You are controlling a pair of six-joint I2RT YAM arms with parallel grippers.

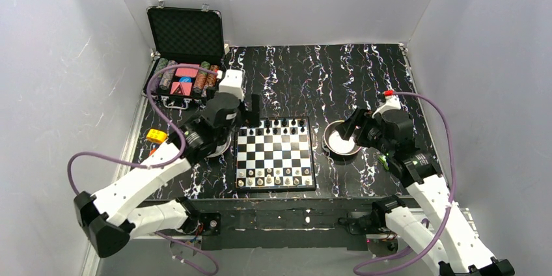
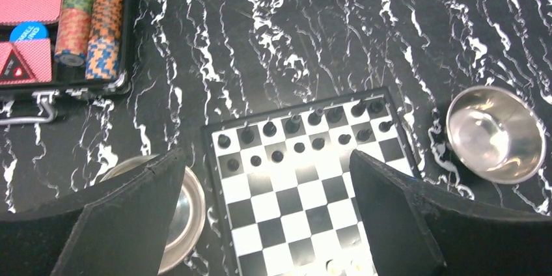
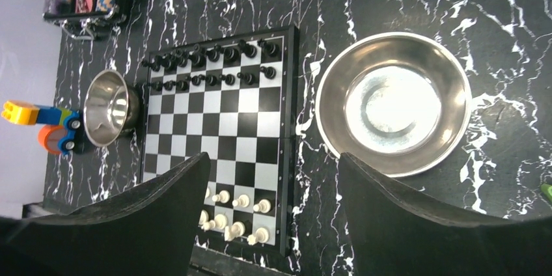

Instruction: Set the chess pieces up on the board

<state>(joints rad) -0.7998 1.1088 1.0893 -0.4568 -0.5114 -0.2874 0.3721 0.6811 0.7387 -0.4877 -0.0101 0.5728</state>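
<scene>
While we are holding the left claw (image 2: pixel 267 185) spread wide with nothing between its fingers (image 2: pixel 130 217), the board (image 2: pixel 293 204) is lying flat directly below and ahead of it. The board's edges are running nearly square to the table, turned only slightly in this claw's view. Two rows of black pieces (image 2: pixel 294 122) are standing just beyond the fingertips along the board's far edge. Each is upright with its long axis vertical, and both rows are running left to right. A steel bowl (image 2: pixel 189 204) is sitting under the left finger, just off the board's left edge. Well ahead and to the left, the chip case (image 2: pixel 84 28) is lying open.

We are also keeping the right claw (image 3: pixel 273 165) spread and empty. It is hanging over the seam where the board's (image 3: pixel 221 120) right edge is meeting a larger bowl (image 3: pixel 455 94), which is sitting ahead and to its right. White pieces (image 3: pixel 241 201) are standing upright beside its left finger (image 3: pixel 150 217) along the near edge. The black pieces (image 3: pixel 211 55) are lining the far edge, well ahead and to the left.
</scene>
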